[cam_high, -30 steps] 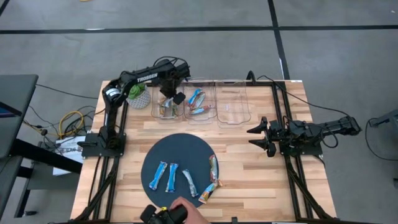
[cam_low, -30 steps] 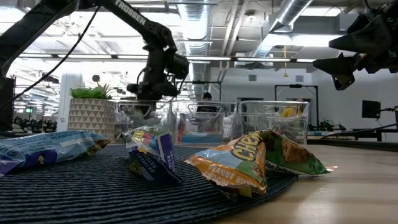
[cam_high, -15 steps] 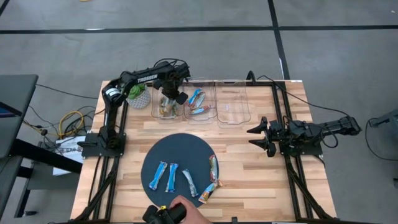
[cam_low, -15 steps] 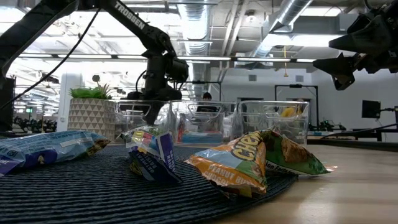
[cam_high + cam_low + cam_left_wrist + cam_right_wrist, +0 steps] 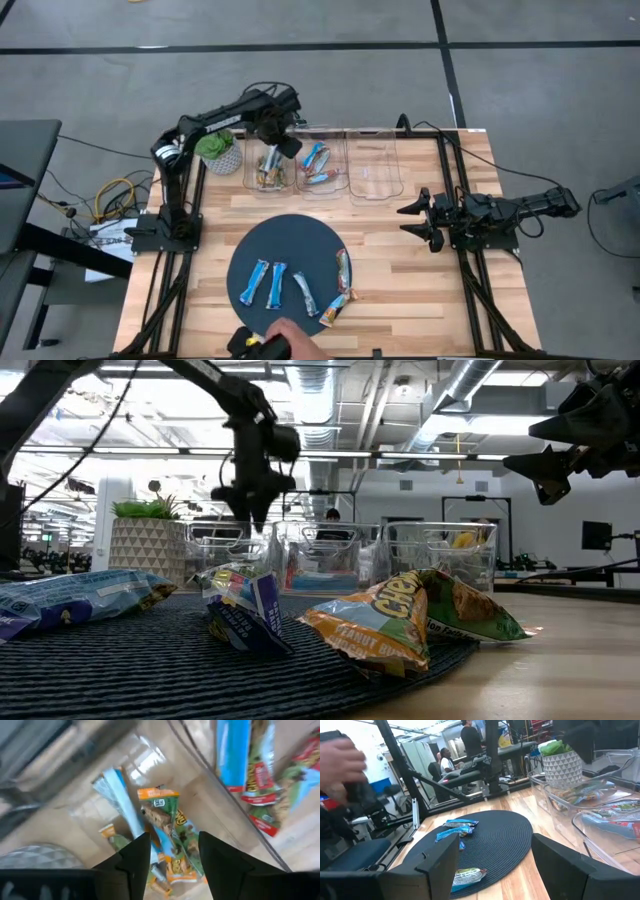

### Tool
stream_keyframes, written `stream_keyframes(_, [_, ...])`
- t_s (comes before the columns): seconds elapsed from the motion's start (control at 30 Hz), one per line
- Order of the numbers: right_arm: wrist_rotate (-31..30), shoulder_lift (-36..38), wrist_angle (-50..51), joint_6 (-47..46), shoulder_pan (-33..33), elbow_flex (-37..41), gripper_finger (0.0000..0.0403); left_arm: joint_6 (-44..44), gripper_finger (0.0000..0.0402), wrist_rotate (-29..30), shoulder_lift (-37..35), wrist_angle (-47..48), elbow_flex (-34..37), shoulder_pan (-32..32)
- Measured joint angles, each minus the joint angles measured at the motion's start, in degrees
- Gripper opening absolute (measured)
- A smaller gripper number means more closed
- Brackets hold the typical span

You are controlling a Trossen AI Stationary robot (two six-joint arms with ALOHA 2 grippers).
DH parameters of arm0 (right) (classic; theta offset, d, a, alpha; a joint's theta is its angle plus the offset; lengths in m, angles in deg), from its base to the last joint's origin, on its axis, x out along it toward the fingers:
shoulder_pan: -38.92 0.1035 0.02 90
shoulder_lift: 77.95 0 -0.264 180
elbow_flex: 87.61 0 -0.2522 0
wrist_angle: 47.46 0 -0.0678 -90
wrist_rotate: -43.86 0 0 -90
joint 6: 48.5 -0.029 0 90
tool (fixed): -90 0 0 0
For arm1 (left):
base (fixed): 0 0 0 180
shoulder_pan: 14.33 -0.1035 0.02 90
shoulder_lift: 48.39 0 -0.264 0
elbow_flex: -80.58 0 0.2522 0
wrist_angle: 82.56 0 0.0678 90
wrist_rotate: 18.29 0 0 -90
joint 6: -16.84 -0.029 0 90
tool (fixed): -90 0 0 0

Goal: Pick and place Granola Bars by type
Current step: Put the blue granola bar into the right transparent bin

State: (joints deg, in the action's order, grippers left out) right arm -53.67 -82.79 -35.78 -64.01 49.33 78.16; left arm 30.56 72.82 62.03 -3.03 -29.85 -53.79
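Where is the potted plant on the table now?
In the high view the potted plant stands at the table's far left corner, just left of the leftmost clear bin, beside the left arm.

Your left gripper hangs raised at the table's far side, fingers parted. Your right gripper waits open at the right edge.

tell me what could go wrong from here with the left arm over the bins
1. The left gripper hangs open just above the leftmost bin; swinging away low, it might clip the clear wall and shift the row of bins.
2. The bars in that bin lie heaped and crossed, so one might ride up over the rim.
3. A person's hand sits at the mat's near edge, close to the bars still to be picked; the next reach could meet it.
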Motion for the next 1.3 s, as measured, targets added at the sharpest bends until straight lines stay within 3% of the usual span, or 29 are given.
stream_keyframes(0.3, [0.00, 0.00, 0.00, -0.02, -0.02, 0.00, 0.0244, -4.50, 0.0158, 1.10, -11.72, -3.09, 5.59, 6.39])
stream_keyframes(0.77, [0.00, 0.00, -0.02, -0.01, 0.00, 0.02, 0.0244, -5.48, 0.0158, -0.79, -34.57, -20.10, 33.53, 27.13])
stream_keyframes(1.1, [0.00, 0.00, -0.02, 0.00, 0.00, 0.02, 0.0244, -10.98, 0.0158, -2.19, -38.59, -20.75, 42.93, 42.73])
stream_keyframes(1.3, [0.00, 0.00, -0.02, -0.01, 0.00, 0.01, 0.0244, -17.85, 0.0158, -1.80, -38.01, -27.63, 46.28, 50.20])
